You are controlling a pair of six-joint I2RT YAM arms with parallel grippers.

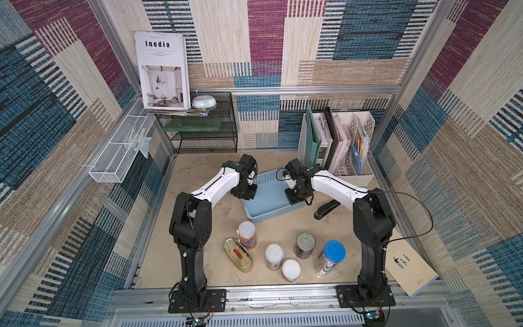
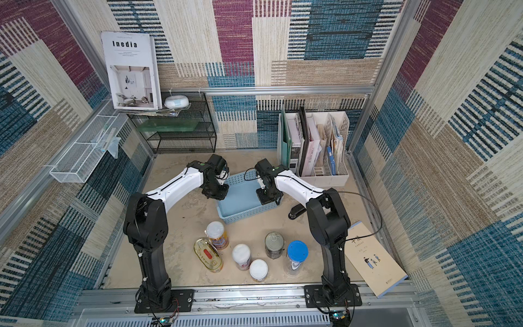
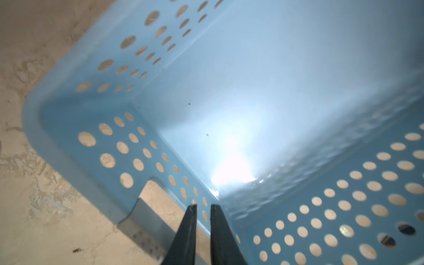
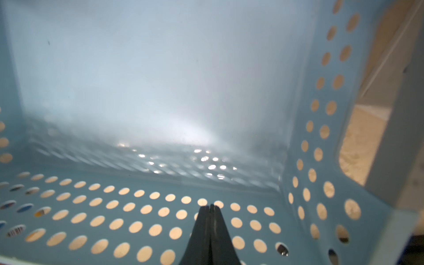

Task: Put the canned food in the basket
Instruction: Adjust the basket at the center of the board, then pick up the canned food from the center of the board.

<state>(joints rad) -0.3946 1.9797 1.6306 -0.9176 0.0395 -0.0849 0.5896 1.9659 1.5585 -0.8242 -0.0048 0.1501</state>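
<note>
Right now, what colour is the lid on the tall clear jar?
Blue lid, clearest in a top view.

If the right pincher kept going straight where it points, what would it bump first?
The light blue basket. The right gripper, shut, points down into it, tips over the holed side wall close to the floor. Probably that wall first, or the floor beside it; depth is unclear.

Bright glare, soft blur inside basket [image 3: 160, 91]

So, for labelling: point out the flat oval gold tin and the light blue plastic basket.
flat oval gold tin [image 1: 239, 255]: a top view, its red mark.
light blue plastic basket [image 1: 271, 214]: a top view, near wall.
</note>
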